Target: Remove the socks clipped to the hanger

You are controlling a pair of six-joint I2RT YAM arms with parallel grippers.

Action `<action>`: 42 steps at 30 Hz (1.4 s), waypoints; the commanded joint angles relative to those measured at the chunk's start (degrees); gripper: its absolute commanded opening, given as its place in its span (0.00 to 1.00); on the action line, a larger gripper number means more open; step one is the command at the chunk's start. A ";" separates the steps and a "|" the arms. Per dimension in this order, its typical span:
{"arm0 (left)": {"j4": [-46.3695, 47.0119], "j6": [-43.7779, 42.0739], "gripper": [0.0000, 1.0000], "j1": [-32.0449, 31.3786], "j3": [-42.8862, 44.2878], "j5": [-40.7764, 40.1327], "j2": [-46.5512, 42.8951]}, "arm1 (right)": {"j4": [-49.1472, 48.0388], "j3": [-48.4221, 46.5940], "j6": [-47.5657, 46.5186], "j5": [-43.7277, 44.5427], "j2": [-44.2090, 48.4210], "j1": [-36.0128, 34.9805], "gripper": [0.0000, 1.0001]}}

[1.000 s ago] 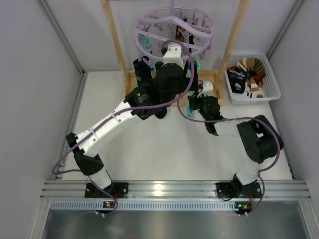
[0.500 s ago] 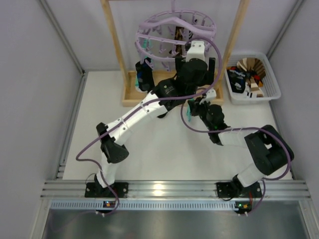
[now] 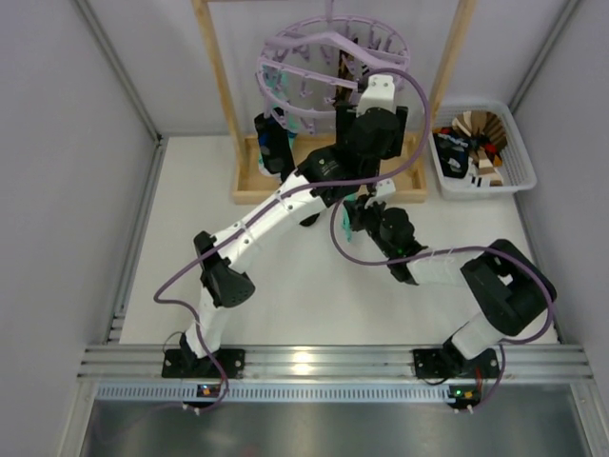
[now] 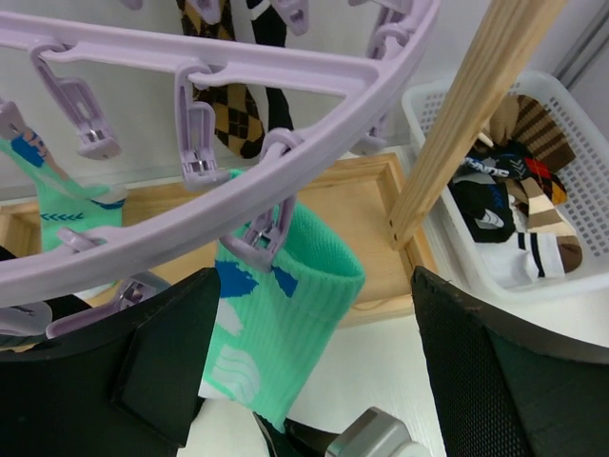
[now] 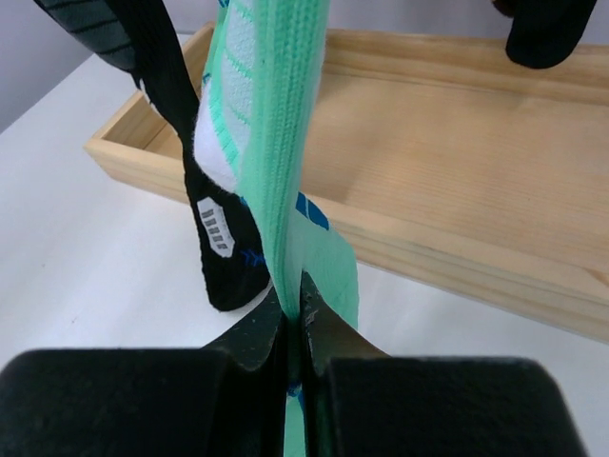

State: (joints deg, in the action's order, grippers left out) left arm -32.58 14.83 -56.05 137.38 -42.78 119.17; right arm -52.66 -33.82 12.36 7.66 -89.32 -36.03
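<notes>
Right fingers (image 5: 276, 333) have just clamped the mint sock (image 5: 285, 143) low down; left fingers (image 4: 495, 381), spread open, have reached its clip (image 4: 266, 233) on the hanger (image 4: 285, 67). Unclipping likely next.

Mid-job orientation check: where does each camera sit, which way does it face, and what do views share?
Top external: above and behind the bases, looking down on the table, both arms, hanger and basket.
Left wrist: just above the hanger's rim, looking past the open left gripper at a clipped mint sock, basket beyond.
Right wrist: low, facing the wooden tray; right gripper shut on a mint sock.
Shared: both wrist views show mint sock and tray.
</notes>
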 commanded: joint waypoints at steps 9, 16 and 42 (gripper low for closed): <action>1.73 1.52 0.82 3.75 -0.62 -0.19 -1.93 | 2.21 -7.83 -5.15 3.15 -3.40 -5.71 0.00; 1.90 0.20 0.73 4.46 -0.54 -2.21 -2.37 | 5.03 -10.38 -6.91 4.11 -4.90 -7.38 0.00; 1.99 -0.50 0.56 6.48 -0.27 -3.98 -4.39 | 5.20 -11.35 -5.42 2.10 -6.30 -7.74 0.00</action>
State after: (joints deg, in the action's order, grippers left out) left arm -33.08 15.73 -50.74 135.44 -46.33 119.09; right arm -46.87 -42.46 6.61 10.63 -95.04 -42.50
